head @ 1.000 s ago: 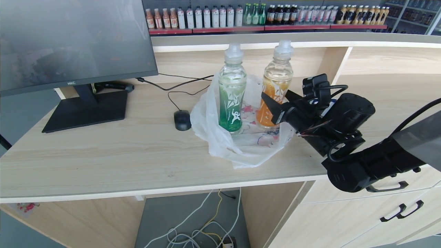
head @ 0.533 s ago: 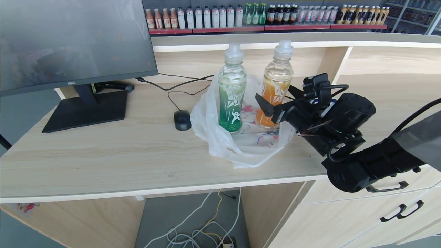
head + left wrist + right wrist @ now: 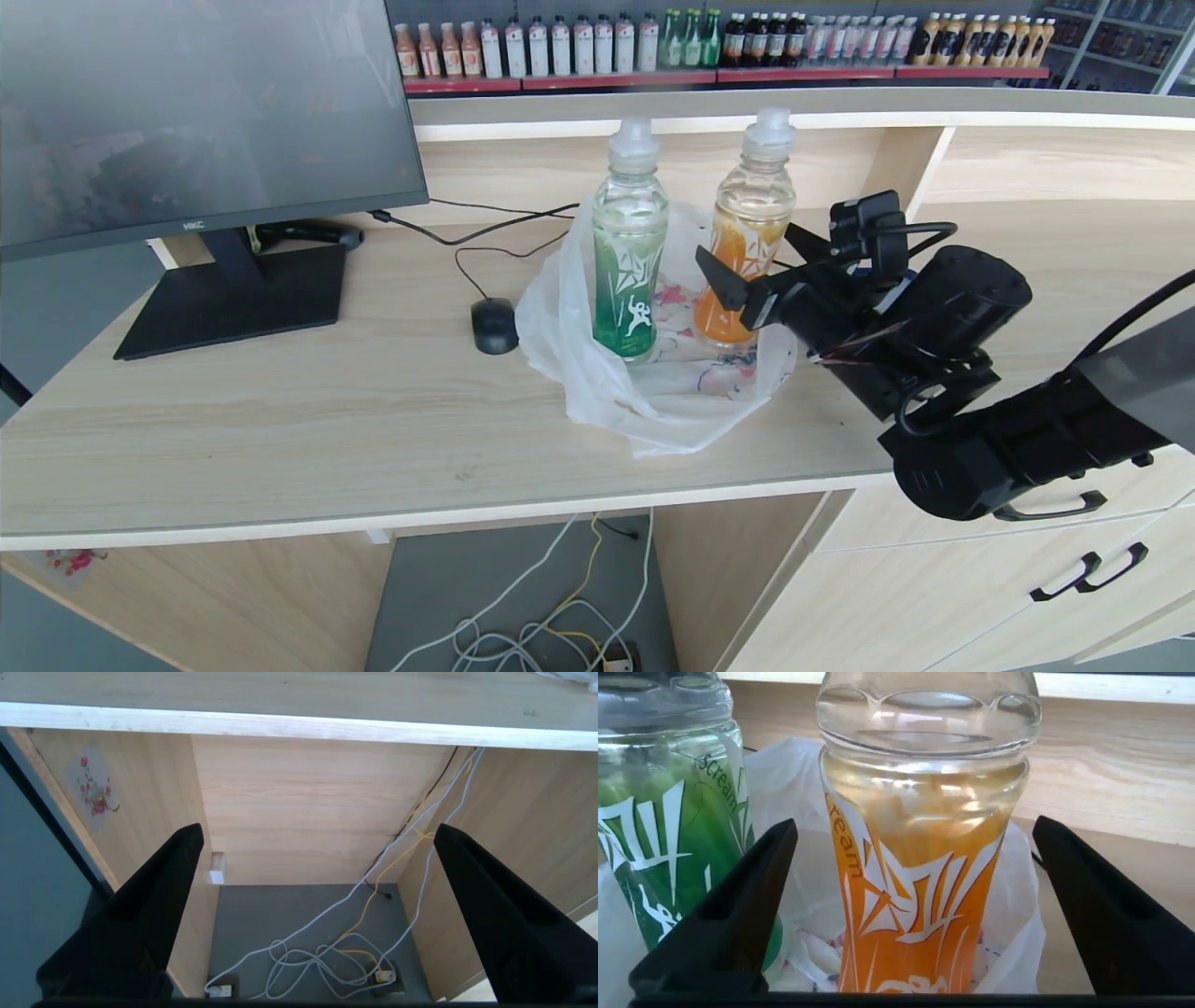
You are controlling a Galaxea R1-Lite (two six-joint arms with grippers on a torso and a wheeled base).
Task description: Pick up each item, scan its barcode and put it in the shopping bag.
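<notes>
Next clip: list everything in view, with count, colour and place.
green bottle: 1, green, upright in the bag
orange bottle: 1, orange, upright in the bag, right of green bottle
bag: 1, white, mid-counter
counter: 1, light wood
mouse: 1, black, left of bag
monitor: 1, black, counter's left
shelf bottles: many, mixed colours, back shelf
cables: several, white and yellow, under counter
drawers: several, light wood, lower right
left gripper: 1, black, open, below counter edge
right gripper: 1, black, open, astride orange bottle
</notes>
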